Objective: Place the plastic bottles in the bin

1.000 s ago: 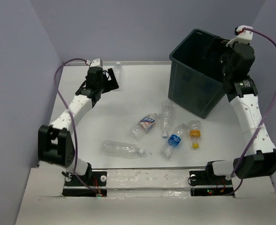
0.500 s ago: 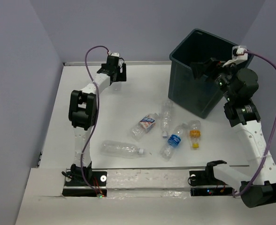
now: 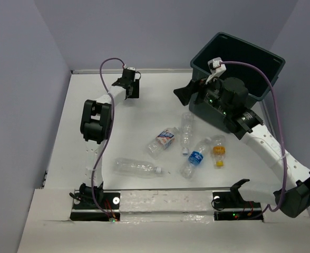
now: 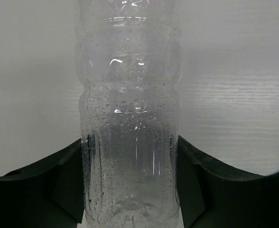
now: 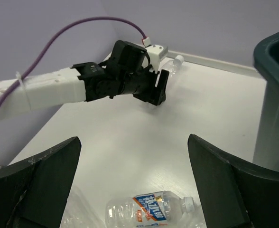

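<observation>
Far bottle: a clear one [image 4: 130, 118] lies at the back left of the worktop [image 3: 123, 132], close to the rear wall, with droplets all over the inside.
Left gripper: it [image 3: 132, 90] sits astride that bottle with its jaws on either side. The bottle fills the gap from side to side, and I cannot tell whether they are squeezing it or only flanking it.
Right gripper: it [image 3: 189, 94] is wide open and empty, hanging over the worktop just left of the bin and facing the left arm.
Other bottles: five bottles [image 3: 186, 126] lie loose mid-worktop. One has a blue label, one is orange, and one long clear one lies nearest the arm bases.
Bin: the bin [image 3: 234, 38] stands at the back right. Its inside is dark and partly hidden by the right arm, and I can see no bottle in it.
Risk, slip: the bottle is round, slick and as wide as the jaws, so it could squirt out when pinched or lifted.
Risk, clash: the right arm stands between this bottle and the bin, so a carry across may hit it.
Risk, miss: a long bottle held crosswise could catch the rim and drop outside.
</observation>
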Tool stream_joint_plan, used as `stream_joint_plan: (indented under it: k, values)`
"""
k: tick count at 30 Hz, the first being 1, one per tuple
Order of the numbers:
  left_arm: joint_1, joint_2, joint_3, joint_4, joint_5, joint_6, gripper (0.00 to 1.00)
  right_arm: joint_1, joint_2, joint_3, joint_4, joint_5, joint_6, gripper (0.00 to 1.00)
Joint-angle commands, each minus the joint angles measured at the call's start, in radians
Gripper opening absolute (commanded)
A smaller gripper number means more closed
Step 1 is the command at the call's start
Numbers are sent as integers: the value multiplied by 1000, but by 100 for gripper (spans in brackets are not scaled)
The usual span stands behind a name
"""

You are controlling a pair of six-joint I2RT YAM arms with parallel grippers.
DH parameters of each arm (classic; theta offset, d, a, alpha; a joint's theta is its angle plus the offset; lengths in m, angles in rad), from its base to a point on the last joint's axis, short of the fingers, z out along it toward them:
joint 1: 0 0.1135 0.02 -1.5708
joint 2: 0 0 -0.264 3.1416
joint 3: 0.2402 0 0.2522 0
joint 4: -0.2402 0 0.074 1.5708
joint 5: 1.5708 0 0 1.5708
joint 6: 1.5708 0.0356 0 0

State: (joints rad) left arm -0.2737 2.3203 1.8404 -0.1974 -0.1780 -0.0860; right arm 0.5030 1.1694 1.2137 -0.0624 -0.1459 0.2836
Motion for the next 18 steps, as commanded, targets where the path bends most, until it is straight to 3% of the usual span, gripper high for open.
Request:
stream_joint_plan:
  k: [1, 5, 8, 14, 18]
  values:
    - [-2, -231, -131, 138, 26, -1, 68, 34, 24, 33, 50, 16, -5, 100]
    - [-2, -495, -286, 241, 145, -76, 68, 34, 59, 29, 108, -4, 92, 100]
    - [-33, -698, -523, 337, 342, -219, 68, 34, 91, 20, 179, -41, 184, 100]
    - [-201, -1063, -834, 461, 408, -281, 69, 34, 111, -26, 275, -141, 333, 100]
    - [-292, -1211, -987, 503, 437, -330, 69, 46, 124, -92, 372, -214, 404, 100]
